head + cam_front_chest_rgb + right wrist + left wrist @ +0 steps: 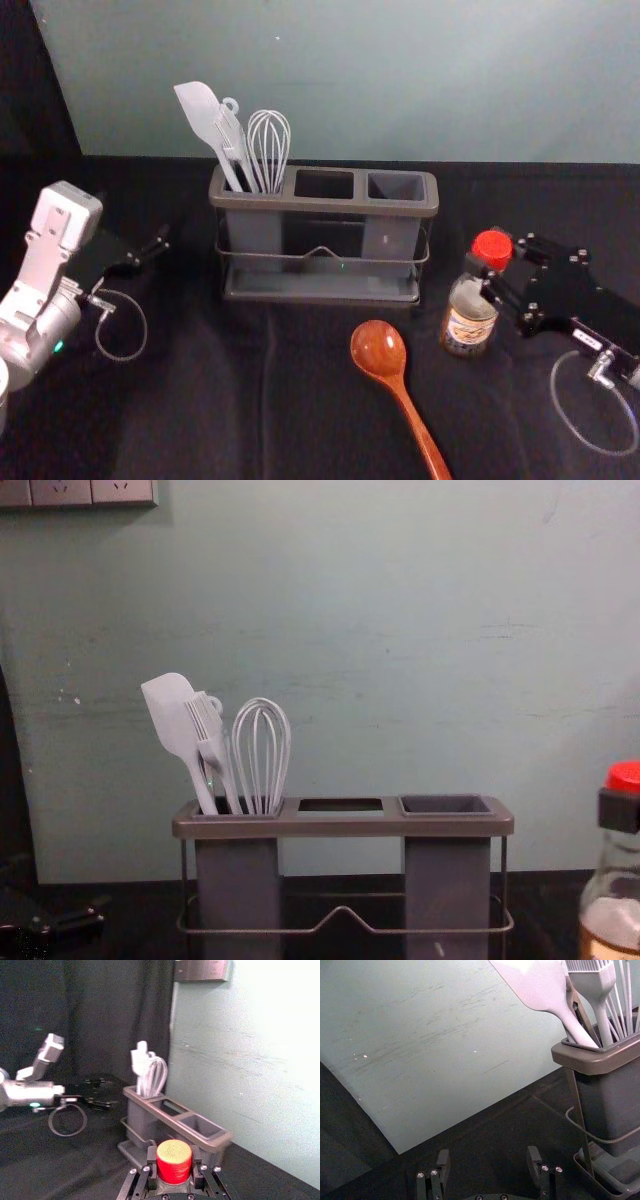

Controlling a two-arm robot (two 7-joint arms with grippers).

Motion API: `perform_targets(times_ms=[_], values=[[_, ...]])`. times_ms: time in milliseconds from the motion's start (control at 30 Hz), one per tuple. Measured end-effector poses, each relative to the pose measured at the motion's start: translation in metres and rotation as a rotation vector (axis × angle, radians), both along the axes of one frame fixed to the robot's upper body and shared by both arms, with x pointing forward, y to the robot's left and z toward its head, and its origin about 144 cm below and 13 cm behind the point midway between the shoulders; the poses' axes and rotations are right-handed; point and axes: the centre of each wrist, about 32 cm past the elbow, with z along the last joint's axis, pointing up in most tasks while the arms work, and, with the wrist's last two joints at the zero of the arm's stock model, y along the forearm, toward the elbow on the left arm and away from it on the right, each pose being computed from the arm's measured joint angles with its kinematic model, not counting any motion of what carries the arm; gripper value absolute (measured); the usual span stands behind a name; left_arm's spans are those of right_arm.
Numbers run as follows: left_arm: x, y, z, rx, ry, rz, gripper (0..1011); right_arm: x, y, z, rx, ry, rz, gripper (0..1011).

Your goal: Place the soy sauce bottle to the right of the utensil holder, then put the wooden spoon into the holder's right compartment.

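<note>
Head view: right gripper [478,277] has its jaws closed on the neck of the soy sauce bottle [467,325], right of the utensil holder [300,202]. Wooden spoon [378,348] lies on the surface [220,400] in front of the holder. Left gripper [150,250] is left of the holder, jaws wide apart

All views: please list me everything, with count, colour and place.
Holder: 1, grey, centre
Spatula: 1, white, left compartment
Brush: 1, grey, left compartment
Hidden tool: 1, brownish, behind brush
Whisk: 1, grey, left compartment
Spoon: 1, brown, before holder
Bottle: 1, clear, red cap, right of holder
Panel: 1, pinkish, on wall
Wall: 1, greenish, behind
Cloth: 1, black, under holder
Left gripper: 1, black, open, left of holder
Right gripper: 1, black, holding bottle
</note>
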Motion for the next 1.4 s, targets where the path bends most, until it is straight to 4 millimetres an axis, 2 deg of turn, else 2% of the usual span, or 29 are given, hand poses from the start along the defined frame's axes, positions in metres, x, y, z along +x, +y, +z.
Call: perform_targets(times_ms=[167, 500, 767, 1067, 1400], values=[[0.0, 0.0, 0.0, 0.0, 0.0, 0.0, 1005, 0.003, -0.01, -0.001, -0.001, -0.002, -0.044, 380], [0.0, 0.0, 0.0, 0.0, 0.0, 0.0, 1005, 0.032, -0.019, -0.011, 0.006, 0.004, -0.111, 380], [0.0, 0.0, 0.0, 0.0, 0.0, 0.0, 1005, 0.065, -0.015, -0.02, 0.026, 0.002, -0.13, 380], [0.0, 0.0, 0.0, 0.0, 0.0, 0.0, 1005, 0.092, -0.007, -0.026, 0.04, 0.002, -0.124, 380], [0.0, 0.0, 0.0, 0.0, 0.0, 0.0, 1005, 0.111, 0.0, -0.035, 0.041, 0.026, -0.128, 380]])
